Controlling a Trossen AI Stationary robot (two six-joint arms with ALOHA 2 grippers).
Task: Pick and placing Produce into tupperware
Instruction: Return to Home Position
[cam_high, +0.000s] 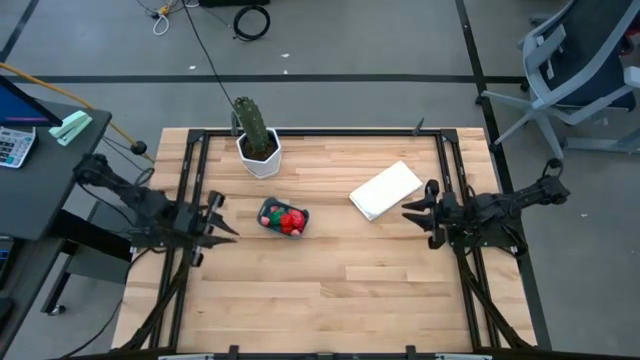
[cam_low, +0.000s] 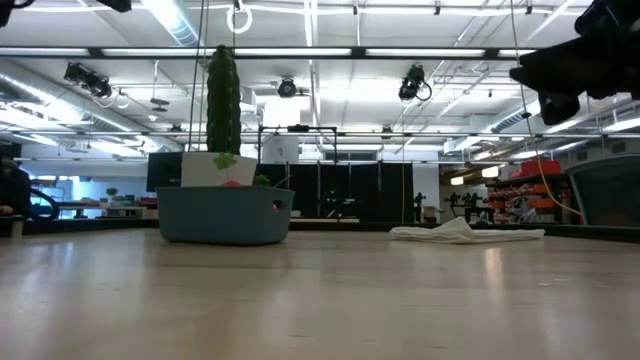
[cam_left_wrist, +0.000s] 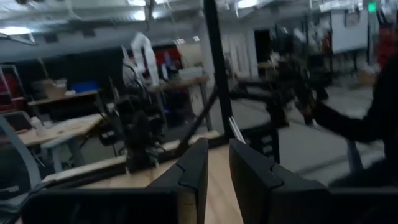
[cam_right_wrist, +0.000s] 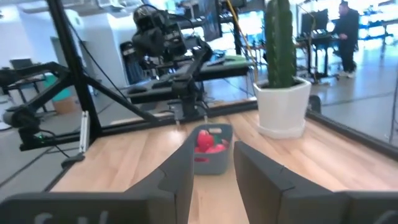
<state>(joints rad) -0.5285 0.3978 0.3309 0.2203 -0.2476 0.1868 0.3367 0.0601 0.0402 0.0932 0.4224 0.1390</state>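
Produce (cam_high: 289, 220), small red, pink and green toys, lies inside the shallow teal-blue plastic tupperware (cam_high: 263, 211) on the wooden table (cam_high: 350, 290), near a green cactus in a white pot (cam_high: 258, 150). The left gripper (cam_high: 222, 218) sits at the table's left side and the right gripper (cam_high: 412, 208) at its right side, both with jaws apart.

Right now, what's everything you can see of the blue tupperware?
The tupperware is a shallow teal-blue plastic tub with rounded corners, open-topped, upright on the wooden table near the white cactus pot, apart from it. Red and green produce sits inside, poking above its rim. The left claw and right claw are clear of it.
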